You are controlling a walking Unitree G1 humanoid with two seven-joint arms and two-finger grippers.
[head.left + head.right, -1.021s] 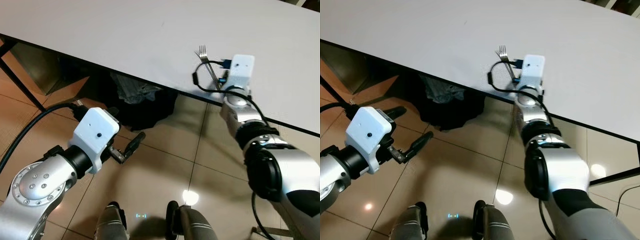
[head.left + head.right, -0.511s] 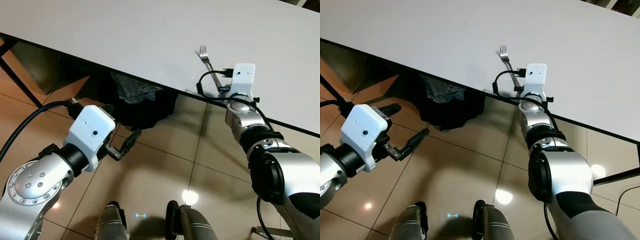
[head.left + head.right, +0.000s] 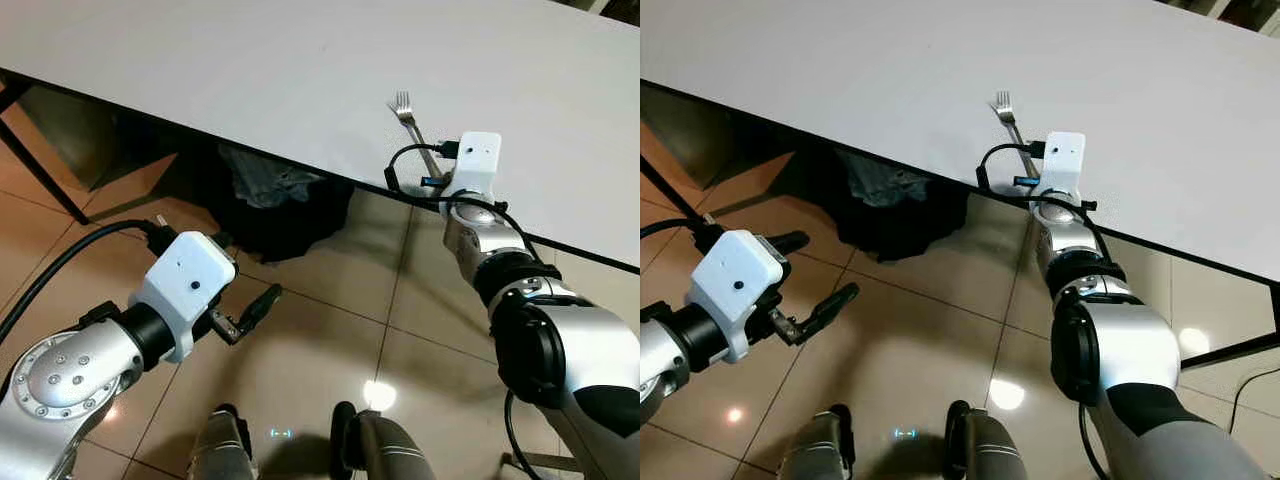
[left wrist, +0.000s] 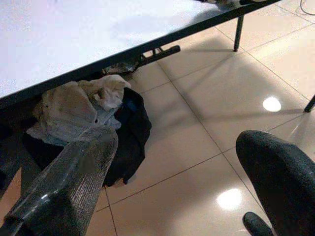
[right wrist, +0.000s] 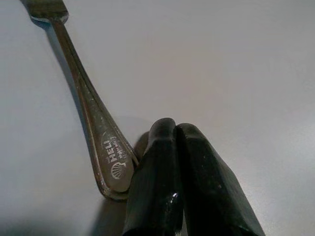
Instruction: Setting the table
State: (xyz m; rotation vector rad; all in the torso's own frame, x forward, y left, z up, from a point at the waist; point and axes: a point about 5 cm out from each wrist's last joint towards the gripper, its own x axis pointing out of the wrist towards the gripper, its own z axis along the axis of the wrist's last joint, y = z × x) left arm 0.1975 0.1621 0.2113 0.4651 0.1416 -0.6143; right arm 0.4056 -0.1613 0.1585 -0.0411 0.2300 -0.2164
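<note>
A silver fork [image 3: 410, 122] lies flat on the white table [image 3: 250, 70], close to its front edge, tines pointing away from me. My right gripper [image 5: 175, 126] rests on the tabletop with its two black fingers pressed together, shut on nothing. Its tip sits just beside the end of the fork's handle [image 5: 114, 167]. The white wrist housing [image 3: 476, 160] covers the fingers in the eye views. My left gripper [image 3: 812, 272] hangs open at about table height, over the tiled floor, holding nothing.
A heap of dark and light cloth [image 3: 280, 195] lies on the floor under the table. A black table leg [image 3: 40, 170] slants down at the left. Another leg [image 3: 1240, 350] stands at the right. My feet [image 3: 290, 440] stand on beige tiles.
My right wrist has drawn back from the fork toward the table's edge. The fork has stayed where it lies. My left arm has sunk a little.
</note>
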